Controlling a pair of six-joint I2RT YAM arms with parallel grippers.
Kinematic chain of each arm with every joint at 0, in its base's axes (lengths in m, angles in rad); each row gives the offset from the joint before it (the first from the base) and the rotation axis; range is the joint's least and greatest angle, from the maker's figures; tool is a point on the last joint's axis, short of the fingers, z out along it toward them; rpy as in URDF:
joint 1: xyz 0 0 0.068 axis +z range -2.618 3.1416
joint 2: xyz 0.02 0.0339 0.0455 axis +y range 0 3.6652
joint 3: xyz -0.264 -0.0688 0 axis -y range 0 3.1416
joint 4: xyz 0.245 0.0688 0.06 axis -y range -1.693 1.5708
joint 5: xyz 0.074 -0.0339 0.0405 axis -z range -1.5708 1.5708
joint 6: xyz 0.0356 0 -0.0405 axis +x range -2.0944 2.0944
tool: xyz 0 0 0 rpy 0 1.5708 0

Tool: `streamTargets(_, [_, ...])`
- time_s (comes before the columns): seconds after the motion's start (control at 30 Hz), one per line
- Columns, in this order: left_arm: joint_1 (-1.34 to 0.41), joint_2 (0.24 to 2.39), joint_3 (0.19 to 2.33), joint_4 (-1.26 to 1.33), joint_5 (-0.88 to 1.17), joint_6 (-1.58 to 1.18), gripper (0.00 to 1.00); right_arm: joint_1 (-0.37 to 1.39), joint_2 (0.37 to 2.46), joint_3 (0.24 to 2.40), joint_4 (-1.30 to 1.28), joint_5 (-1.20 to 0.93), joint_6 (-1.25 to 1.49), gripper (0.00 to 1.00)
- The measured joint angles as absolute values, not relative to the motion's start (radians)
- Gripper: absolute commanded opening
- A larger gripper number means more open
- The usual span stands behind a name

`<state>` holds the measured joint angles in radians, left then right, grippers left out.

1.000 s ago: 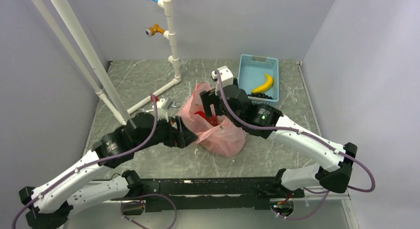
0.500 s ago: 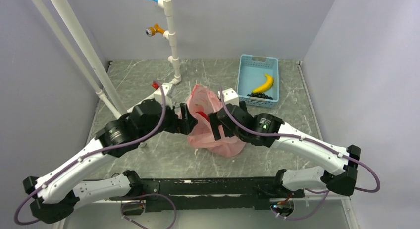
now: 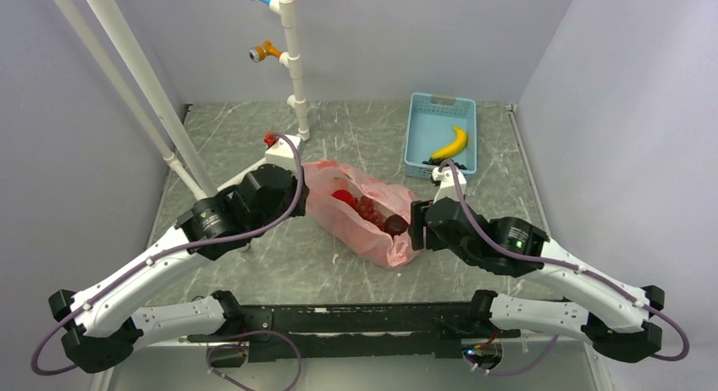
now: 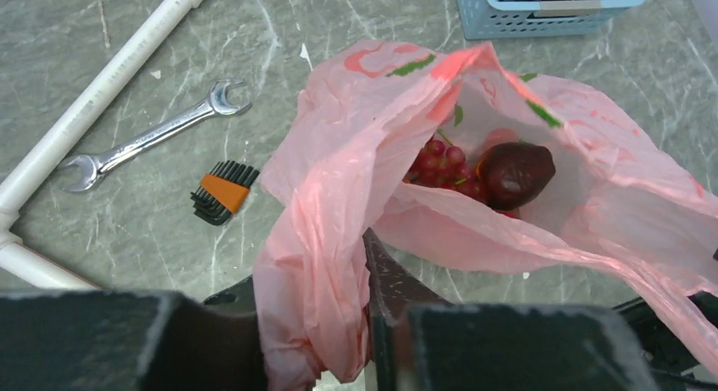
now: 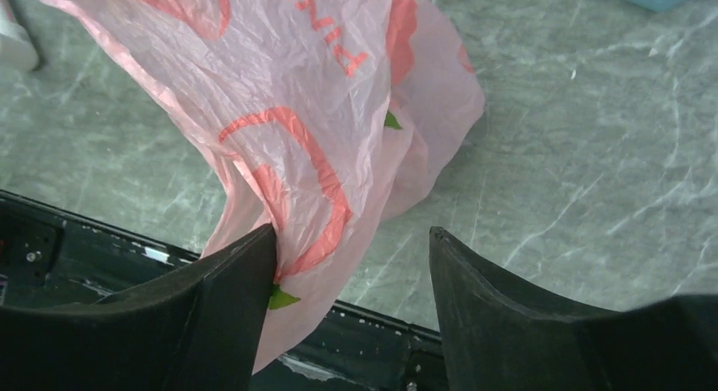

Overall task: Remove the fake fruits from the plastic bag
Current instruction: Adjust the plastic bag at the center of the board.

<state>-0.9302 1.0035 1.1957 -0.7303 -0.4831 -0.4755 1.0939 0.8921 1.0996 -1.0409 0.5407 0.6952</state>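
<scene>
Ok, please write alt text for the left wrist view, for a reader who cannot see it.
The left tool pinches a fold of a pink plastic bag whose open mouth shows reddish grapes and a dark red-brown fruit inside. On the grey table beside it lie a wrench and hex keys.

Thin crinkly translucent plastic bag (image 4: 339, 196), glossy dark fruit (image 4: 516, 173), shiny metal wrench (image 4: 152, 135), marbled matt table (image 4: 127, 239)

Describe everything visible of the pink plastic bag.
The plastic bag is thin, translucent pink film, crinkled, printed with red shapes and green leaves. It lies on the grey table, mouth pulled open, showing reddish grapes and a dark red-brown fruit inside. The left gripper pinches one edge; the other end hangs between the right gripper's open fingers.
</scene>
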Motion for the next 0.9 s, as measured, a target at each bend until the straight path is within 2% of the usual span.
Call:
streamTargets(0.07, [-0.93,0.987,1.194,-0.727,-0.472,-0.461,0.24,1.093,0.863,1.1,-1.018,0.529,0.651,0.88])
streamTargets(0.13, [-0.93,0.952,1.179,-0.715,-0.454,-0.461,0.24,1.093,0.849,1.104,-0.943,0.461,0.57,0.92])
streamTargets(0.27, [-0.93,0.858,1.113,-0.704,-0.412,-0.488,0.22,1.095,0.886,1.126,-0.735,0.254,0.395,0.9])
streamTargets(0.4, [-0.93,0.822,1.087,-0.705,-0.392,-0.511,0.16,1.119,1.009,1.21,-0.577,0.099,0.267,0.87])
streamTargets(0.53, [-0.93,0.822,1.088,-0.723,-0.39,-0.517,0.13,1.159,1.136,1.234,-0.446,0.024,0.18,0.87])
streamTargets(0.63, [-0.93,0.822,1.088,-0.728,-0.39,-0.517,0.07,1.17,1.193,1.213,-0.412,0.051,0.133,0.88])
streamTargets(0.67, [-0.93,0.821,1.088,-0.729,-0.39,-0.517,0.03,1.169,1.204,1.199,-0.403,0.072,0.117,0.85])
streamTargets(0.7, [-0.93,0.821,1.088,-0.73,-0.39,-0.517,0.0,1.169,1.21,1.185,-0.395,0.091,0.103,0.73])
streamTargets(0.77, [-0.93,0.821,1.088,-0.731,-0.39,-0.518,0.0,1.169,1.227,1.163,-0.397,0.142,0.068,0.59])
streamTargets(0.83, [-0.93,0.821,1.088,-0.731,-0.392,-0.517,0.0,1.168,1.261,1.163,-0.399,0.178,0.051,0.59])
streamTargets(0.9, [-0.93,0.821,1.089,-0.733,-0.397,-0.517,0.0,1.169,1.294,1.156,-0.393,0.198,0.035,0.63])
